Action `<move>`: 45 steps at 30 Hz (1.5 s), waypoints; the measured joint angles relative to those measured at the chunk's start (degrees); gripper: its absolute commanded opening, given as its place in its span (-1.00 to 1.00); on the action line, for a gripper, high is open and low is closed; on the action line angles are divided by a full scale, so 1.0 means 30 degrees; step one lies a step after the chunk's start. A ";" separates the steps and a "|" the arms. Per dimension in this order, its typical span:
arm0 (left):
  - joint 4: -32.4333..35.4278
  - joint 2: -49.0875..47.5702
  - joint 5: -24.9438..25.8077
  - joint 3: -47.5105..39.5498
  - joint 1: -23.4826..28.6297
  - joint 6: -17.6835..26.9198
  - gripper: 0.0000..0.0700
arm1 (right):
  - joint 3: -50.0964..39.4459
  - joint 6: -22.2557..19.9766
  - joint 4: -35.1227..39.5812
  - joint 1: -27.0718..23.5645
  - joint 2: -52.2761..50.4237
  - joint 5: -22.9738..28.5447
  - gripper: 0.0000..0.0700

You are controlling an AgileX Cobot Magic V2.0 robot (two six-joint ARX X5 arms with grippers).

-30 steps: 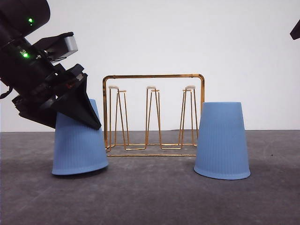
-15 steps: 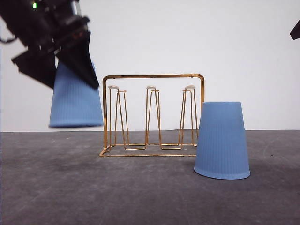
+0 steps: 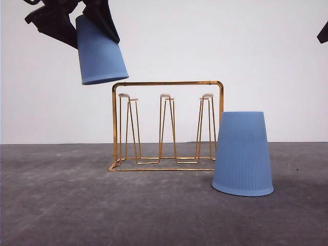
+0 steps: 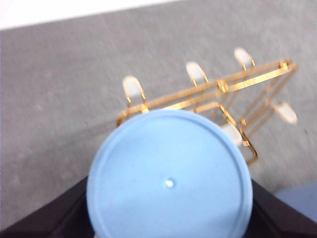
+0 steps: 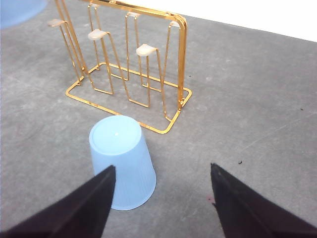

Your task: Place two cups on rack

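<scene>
My left gripper (image 3: 84, 23) is shut on a light blue ribbed cup (image 3: 100, 51), mouth down and tilted, held high above and just left of the rack's left end. In the left wrist view the cup's closed base (image 4: 168, 178) sits between my fingers (image 4: 44, 220), with the gold wire rack (image 4: 218, 89) below it. The rack (image 3: 166, 125) stands mid-table with pale-tipped prongs. A second cup (image 3: 242, 154) stands mouth down on the table to the right of the rack. My right gripper (image 5: 162, 168) is open, hovering above and short of that cup (image 5: 124, 161).
The dark grey tabletop (image 3: 154, 215) spreads around the rack, with a white wall behind it. A black piece of the right arm (image 3: 324, 32) shows at the upper right edge. The rack (image 5: 129, 64) lies just beyond the standing cup.
The left gripper has lifted its cup from the table to above the rack's top bar and moved it slightly right. The second cup and the rack stayed put.
</scene>
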 measured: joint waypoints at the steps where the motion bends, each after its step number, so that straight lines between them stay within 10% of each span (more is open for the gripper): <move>1: 0.0296 0.0149 -0.0015 0.0000 0.0000 -0.0028 -0.22 | 0.0000 0.0000 0.0000 0.0000 0.0000 -0.0001 0.11; 14: 0.2007 0.4699 -0.0050 0.0000 -0.0219 -0.0042 -0.18 | 0.0000 0.0000 0.0000 0.0000 0.0000 0.0000 0.11; 20: 0.2088 0.6214 -0.0057 0.0000 -0.0219 -0.0100 0.50 | 0.0000 0.0000 0.0000 0.0000 0.0000 0.0000 0.11; 27: 0.2060 0.6518 -0.0032 0.0026 -0.0230 -0.0100 0.50 | 0.0000 0.0000 0.0000 0.0000 0.0000 0.0000 0.11; 45: -0.8919 0.1960 0.1381 0.2448 -0.0189 -0.0231 0.11 | 0.0000 0.0105 0.0000 0.0000 0.0000 -0.0215 0.11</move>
